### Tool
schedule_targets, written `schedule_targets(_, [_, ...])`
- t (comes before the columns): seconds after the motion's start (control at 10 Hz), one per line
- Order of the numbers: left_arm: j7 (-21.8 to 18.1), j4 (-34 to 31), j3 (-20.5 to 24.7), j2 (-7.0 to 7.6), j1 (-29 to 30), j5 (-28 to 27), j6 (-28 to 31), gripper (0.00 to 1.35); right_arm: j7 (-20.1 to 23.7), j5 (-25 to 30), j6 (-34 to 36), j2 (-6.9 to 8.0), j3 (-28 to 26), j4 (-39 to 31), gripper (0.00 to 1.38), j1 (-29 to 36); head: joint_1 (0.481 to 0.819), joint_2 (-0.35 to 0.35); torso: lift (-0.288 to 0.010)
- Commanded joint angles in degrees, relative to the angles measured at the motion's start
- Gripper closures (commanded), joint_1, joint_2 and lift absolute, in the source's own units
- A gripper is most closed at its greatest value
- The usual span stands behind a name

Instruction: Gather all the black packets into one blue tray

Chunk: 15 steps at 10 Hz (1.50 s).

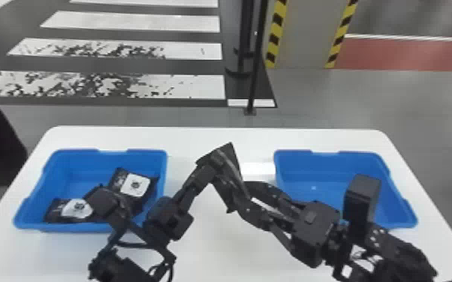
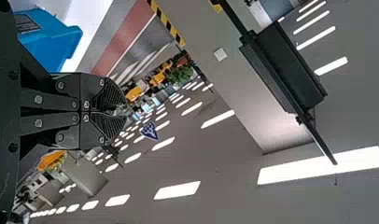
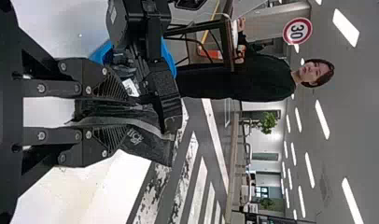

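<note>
In the head view my left gripper [image 1: 219, 159] is over the table's middle, beside a raised black packet [image 1: 232, 161]; contact is unclear. My right gripper [image 1: 242, 202] is opening around that packet from the right. In the left wrist view the fingers of my left gripper [image 2: 124, 113] are together, with nothing seen between them. My right gripper [image 3: 115, 112] is opening around the black packet [image 3: 148, 142] in the right wrist view, the other arm's gripper close by its far end. Black packets with white labels [image 1: 135, 185] lie in the left blue tray [image 1: 64, 176], partly behind my left arm.
Another blue tray [image 1: 311, 172] stands on the right of the white table [image 1: 214, 255], partly behind my right arm. Both forearms reach across the table's front. A thin black pole [image 1: 253, 75] rises beyond its back edge.
</note>
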Motion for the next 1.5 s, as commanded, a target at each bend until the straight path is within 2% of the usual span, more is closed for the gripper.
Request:
schedule_targets(0.0, [0.01, 0.00, 0.86, 0.00, 0.38, -0.29, -0.92, 1.21, 0.00, -0.44, 0.02, 0.31, -1.16, 0.42, 0.17, 0.18, 0.695, -0.041, -0.110])
schedule_targets(0.1, [-0.08, 0.00, 1.20, 0.00, 0.80, -0.18, -1.35, 1.21, 0.00, -1.13, 0.02, 0.48, -2.53, 1.69, 0.08, 0.04, 0.695, -0.035, -0.110])
schedule_targets(0.4, [-1.75, -0.28, 3.26, 0.79, 2.77, -1.32, -4.16, 1.21, -0.27, -1.70, 0.02, 0.57, -8.36, 10.41, 0.12, -4.74, 0.695, -0.059, -0.110])
schedule_targets(0.6, [-2.45, -3.10, 8.85, 1.23, 6.71, -4.86, -4.58, 1.21, -0.53, -0.44, -2.93, 0.04, -10.65, 17.86, 0.11, -10.79, 0.695, -0.089, -0.110])
schedule_targets(0.8, [-2.28, -6.33, 16.85, 0.44, 11.07, -11.49, -5.71, 1.21, -2.73, 0.70, -6.17, 0.75, -13.16, 23.07, 0.11, -14.16, 0.695, -0.079, -0.110])
schedule_targets(0.9, [-1.93, -9.00, 21.54, -0.26, 13.46, -15.95, -6.69, 1.21, -5.45, 1.73, -6.31, 2.15, -15.67, 23.49, 0.12, -14.44, 0.695, -0.065, -0.110])
schedule_targets(1.1, [-1.49, -11.25, 29.31, -2.19, 16.69, -22.12, -7.25, 1.21, -10.46, 1.50, -6.59, 6.11, -21.50, 24.33, 0.11, -14.02, 0.695, -0.045, -0.110])
schedule_targets(1.4, [-1.57, -11.53, 35.93, -1.93, 16.69, -31.83, -7.67, 1.21, -16.70, -3.07, -8.27, 9.19, -21.84, 21.94, 0.12, -11.91, 0.695, -0.012, -0.110])
